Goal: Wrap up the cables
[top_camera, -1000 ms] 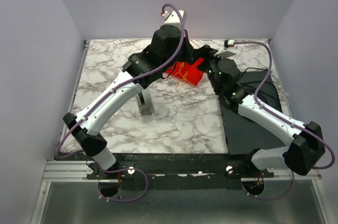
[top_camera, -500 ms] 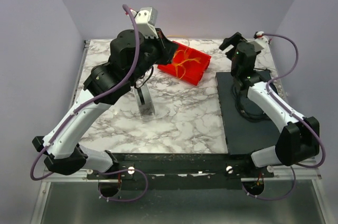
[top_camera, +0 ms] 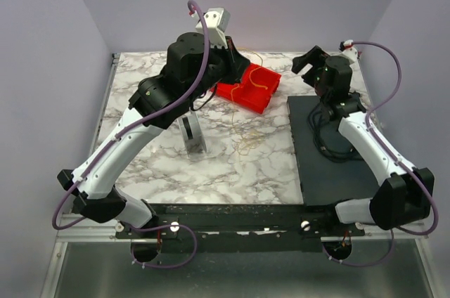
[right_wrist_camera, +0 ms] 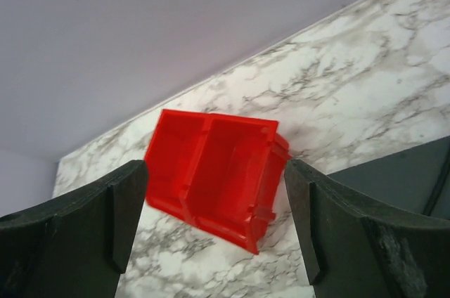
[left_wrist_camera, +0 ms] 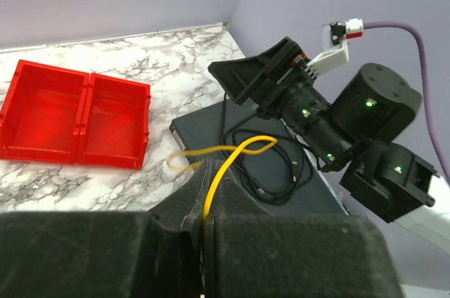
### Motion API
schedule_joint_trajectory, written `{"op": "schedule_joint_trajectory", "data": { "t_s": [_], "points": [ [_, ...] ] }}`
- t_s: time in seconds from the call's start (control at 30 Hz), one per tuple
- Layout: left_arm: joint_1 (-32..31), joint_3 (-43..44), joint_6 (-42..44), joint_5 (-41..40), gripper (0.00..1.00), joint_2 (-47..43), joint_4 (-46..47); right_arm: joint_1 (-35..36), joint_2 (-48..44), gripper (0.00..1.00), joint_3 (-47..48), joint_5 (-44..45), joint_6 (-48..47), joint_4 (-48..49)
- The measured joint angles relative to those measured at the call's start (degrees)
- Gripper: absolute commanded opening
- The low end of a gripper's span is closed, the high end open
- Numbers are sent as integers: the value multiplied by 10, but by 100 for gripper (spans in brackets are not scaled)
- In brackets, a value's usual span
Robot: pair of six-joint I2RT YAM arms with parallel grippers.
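The left claw [left_wrist_camera: 204, 206] is pinched shut on the cables [left_wrist_camera: 239, 149]. At the bottom centre of the left wrist view a yellow strand comes straight out of the seam between the two dark fingers, then arches up and to the right into a small loop, with a finer strand trailing off to the left.

In the top view this claw sits high in the upper middle of the frame, above the red bin [top_camera: 249, 91]. Hair-thin wires fall from it to a loose tangle on the marble table [top_camera: 140, 87], just below the bin near the centre. A high, firm hold like this probably serves to let the wires hang free of the bin so their length can be gathered. Both bin compartments look bare.

The right claw [right_wrist_camera: 214, 171] is spread wide and carries nothing, and the bin fills the gap between its fingers. It hovers at the upper right of the top view, over the far edge of the black mat [top_camera: 330, 171] and facing the bin. That looks like a waiting pose, ready to take a second hold on the strands. The black cord [left_wrist_camera: 267, 171] coiled on the mat lies apart from the wires.
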Motion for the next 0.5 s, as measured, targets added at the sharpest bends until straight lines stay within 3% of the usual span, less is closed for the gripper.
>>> {"op": "schedule_joint_trajectory", "data": {
  "t_s": [0.23, 0.5],
  "points": [
    [0, -18, -5, 26, 0, 0, 17, 0, -75, 84, -7, -146, -2, 3],
    [4, -95, 29, 92, 0, 4, 75, 0, -106, 75, -34, -212, -11, -4]
  ]
}}
